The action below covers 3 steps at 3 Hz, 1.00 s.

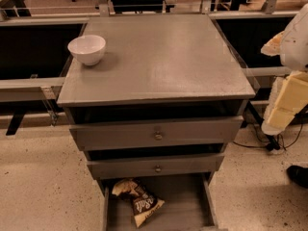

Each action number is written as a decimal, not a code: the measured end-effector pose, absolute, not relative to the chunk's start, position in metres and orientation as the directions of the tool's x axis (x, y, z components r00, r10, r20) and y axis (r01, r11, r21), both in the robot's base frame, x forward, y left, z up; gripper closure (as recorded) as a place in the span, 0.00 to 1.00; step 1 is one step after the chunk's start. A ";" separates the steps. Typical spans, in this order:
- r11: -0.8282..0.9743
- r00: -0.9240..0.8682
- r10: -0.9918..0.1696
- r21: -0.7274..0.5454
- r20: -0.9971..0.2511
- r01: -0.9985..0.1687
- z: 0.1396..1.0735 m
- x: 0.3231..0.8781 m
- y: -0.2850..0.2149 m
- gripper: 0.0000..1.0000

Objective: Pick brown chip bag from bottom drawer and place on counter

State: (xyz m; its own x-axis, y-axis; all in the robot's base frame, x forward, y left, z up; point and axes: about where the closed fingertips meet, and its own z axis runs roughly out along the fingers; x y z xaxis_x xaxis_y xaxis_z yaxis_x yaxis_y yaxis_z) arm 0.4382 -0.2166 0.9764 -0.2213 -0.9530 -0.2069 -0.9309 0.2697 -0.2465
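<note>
The brown chip bag [138,201] lies crumpled on the floor of the bottom drawer [185,203], in its left half, with cream-yellow ends and white lettering showing. The drawer is pulled out toward the camera. The counter [163,61] is the flat gray top of the cabinet above it. My gripper [288,102] hangs at the right edge of the view, beside the cabinet's right side above the height of the counter. It is well apart from the bag and holds nothing that I can see.
A white bowl [87,48] stands on the counter near the middle of its left edge. Two upper drawers with brass knobs [158,135] are slightly pulled out above the bottom one. Cables [269,143] lie on the speckled floor to the right. Railings run behind the cabinet.
</note>
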 end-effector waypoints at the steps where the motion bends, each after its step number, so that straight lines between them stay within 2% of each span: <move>1: 0.270 -0.221 -0.953 -0.247 -0.207 -0.931 0.976 0.438 -0.217 0.00; 2: 0.228 -0.165 -0.946 -0.211 -0.279 -0.950 0.960 0.439 -0.197 0.00; 3: 0.141 -0.068 -0.894 -0.135 -0.444 -0.981 0.899 0.425 -0.154 0.00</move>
State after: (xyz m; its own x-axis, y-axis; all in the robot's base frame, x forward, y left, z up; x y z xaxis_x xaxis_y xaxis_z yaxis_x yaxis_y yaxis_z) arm 0.4248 -0.1536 0.8987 -0.0676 -0.8937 -0.4436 -0.9807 0.1413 -0.1353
